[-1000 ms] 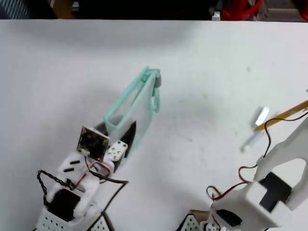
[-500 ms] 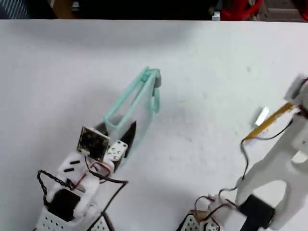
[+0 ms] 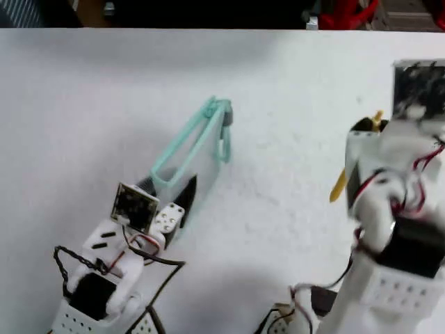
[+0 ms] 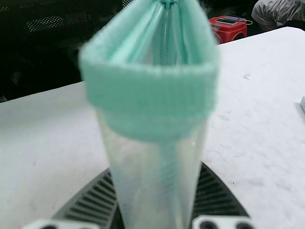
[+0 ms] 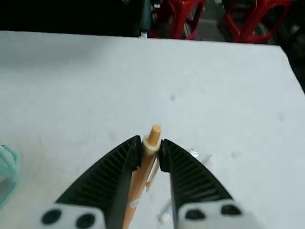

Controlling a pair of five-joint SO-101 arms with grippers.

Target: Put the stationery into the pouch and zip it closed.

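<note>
The pouch (image 3: pixel 191 156), clear with a mint green zip band, stands on its edge left of the table's middle, its mouth open. My left gripper (image 3: pixel 167 198) is shut on its near end; in the left wrist view the pouch (image 4: pixel 152 95) rises between the black jaws of that gripper (image 4: pixel 157 191). At the right side my right gripper (image 3: pixel 361 149) hangs above the table, shut on an orange pen (image 3: pixel 338 186). The right wrist view shows the pen (image 5: pixel 152 138) clamped between the jaws of the right gripper (image 5: pixel 150 145), tip pointing away.
A small clear item (image 5: pixel 194 152) lies on the white table (image 3: pixel 292 83) below the right gripper. A corner of the pouch (image 5: pixel 7 171) shows at the right wrist view's edge. Red stools (image 5: pixel 238 19) stand beyond the table's far edge.
The right arm has risen from the table's right edge with the orange pen and swung inward and up. The left arm and the pouch have stayed still.
</note>
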